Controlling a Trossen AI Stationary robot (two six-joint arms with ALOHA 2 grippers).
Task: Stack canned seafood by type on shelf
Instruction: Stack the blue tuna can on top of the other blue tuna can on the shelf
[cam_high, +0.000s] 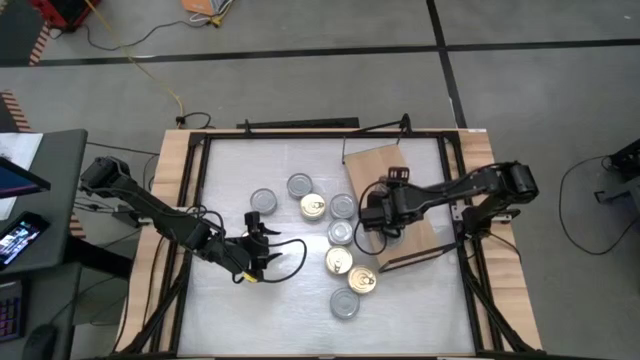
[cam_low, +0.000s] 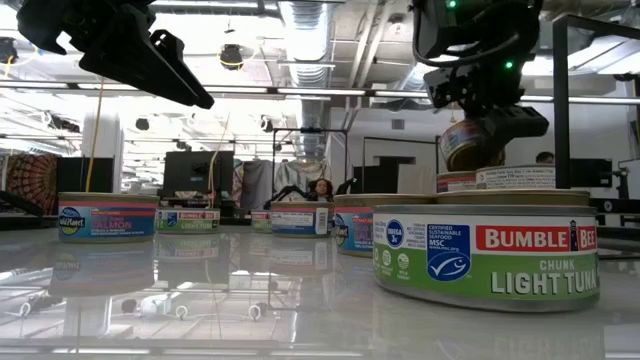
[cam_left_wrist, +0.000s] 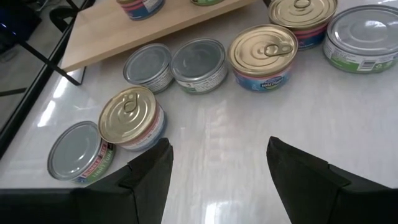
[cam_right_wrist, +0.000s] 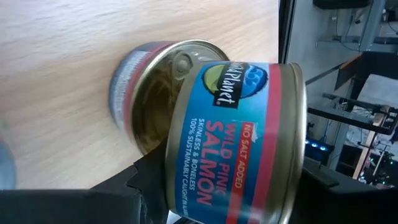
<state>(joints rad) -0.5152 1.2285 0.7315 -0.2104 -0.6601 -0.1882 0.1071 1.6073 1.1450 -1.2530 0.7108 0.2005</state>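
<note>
Two arms: both over the white surface (cam_high: 300, 310), one from each side.
Left jaws (cam_high: 262, 246): released and holding nothing, hanging above bare surface near the middle, a little toward the left edge; the fingers (cam_left_wrist: 149, 177) stand apart with only white surface between them.
Right jaws (cam_high: 372, 222): grasping a salmon tin (cam_right_wrist: 239, 134), held tilted just above a second tin (cam_right_wrist: 146, 93) that sits on the shelf (cam_high: 385, 165).
Shelf: light wooden board with a darker edge, lying askew on the right part of the surface, its far corner near the far edge; bare wood shows beyond the right arm.
Loose tins (cam_high: 340, 262): eight on the surface, strung from the middle toward the near edge along the shelf's left side; three show gold pull-tab lids, five plain silver-grey.
Open room: the near-left part of the surface is bare; the gap between the tins and the shelf's left side is narrow.
Held tin, look: short and round, blue label with a red band reading wild pink salmon.
Second tin, look: gold pull-tab lid, similar red band at its rim.
Nearest tin (cam_low: 487, 250): green and white label with a red tuna brand mark, standing close to the near edge.
</note>
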